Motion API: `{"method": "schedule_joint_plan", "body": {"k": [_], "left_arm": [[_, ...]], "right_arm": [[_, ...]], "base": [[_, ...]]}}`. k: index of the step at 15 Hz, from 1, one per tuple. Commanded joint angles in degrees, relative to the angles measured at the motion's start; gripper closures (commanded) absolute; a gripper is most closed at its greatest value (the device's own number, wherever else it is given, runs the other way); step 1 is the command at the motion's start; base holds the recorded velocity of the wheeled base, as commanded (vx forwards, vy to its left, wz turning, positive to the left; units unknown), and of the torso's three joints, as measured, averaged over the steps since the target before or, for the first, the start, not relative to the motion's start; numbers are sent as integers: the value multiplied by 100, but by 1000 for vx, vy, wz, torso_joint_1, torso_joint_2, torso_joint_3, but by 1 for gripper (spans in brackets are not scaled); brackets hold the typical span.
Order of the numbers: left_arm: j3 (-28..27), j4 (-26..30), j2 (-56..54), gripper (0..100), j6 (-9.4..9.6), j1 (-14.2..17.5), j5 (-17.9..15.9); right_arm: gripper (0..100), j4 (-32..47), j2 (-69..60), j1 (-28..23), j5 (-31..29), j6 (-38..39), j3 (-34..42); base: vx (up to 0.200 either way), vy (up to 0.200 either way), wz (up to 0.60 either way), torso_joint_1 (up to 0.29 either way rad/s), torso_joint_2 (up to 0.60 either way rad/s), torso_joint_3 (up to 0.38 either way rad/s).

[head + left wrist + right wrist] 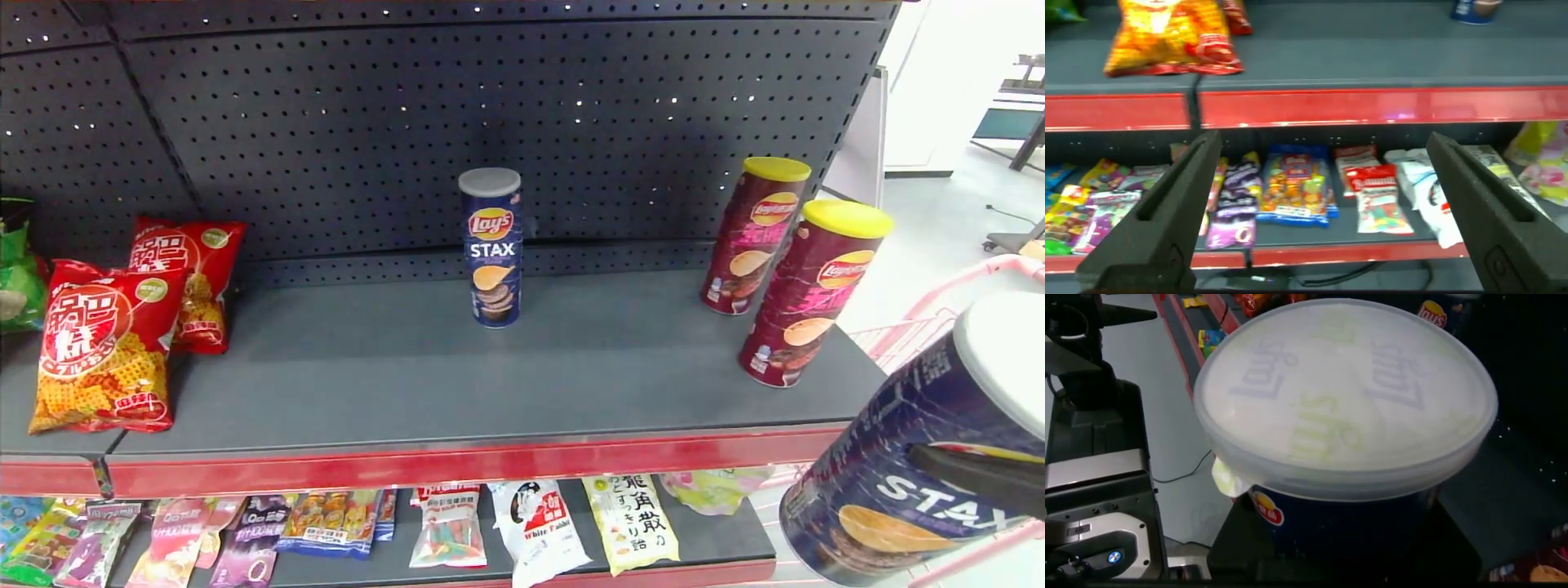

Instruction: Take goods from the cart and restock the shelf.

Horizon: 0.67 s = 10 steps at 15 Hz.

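The right gripper (971,478) is closed around a blue can (914,457), with one black finger lying across its label. It holds the can in the air at the lower right of the head view, in front of the pink cart (922,327). The can is tilted: its long axis runs from the base at the lower left to the pale lid at the upper right, and in the right wrist view the lid (1347,392) faces the camera.

The shelf (490,384) lies up and to the left of the held can. Its widest bare stretch is left of the middle of the frame, between the snack bags and a matching can (491,245) standing upright; two maroon cans (812,292) are at the right end. Snack bags (106,351) take up the left end.

The right arm is plainly the nearer one. To match its twin, the can would likely need righting, lid up, before it goes down on that bare stretch.

The left gripper (1319,163) is spread wide with nothing in it, facing the packets on the lower shelf (1290,237).
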Motion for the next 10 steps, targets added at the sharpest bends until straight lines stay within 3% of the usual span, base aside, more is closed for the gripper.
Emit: {"method": "schedule_joint_plan", "body": {"k": [1,10], "left_arm": [[1,-1,13,0,-2,1,4],[1,-1,5,0,-2,1,4]], "right_arm": [[100,-4,8,2,3,-3,14],[100,-21,0,2,3,5,146]], "base": [[0,200,0,7,-2,2],[0,0,0,0,0,0]]}}
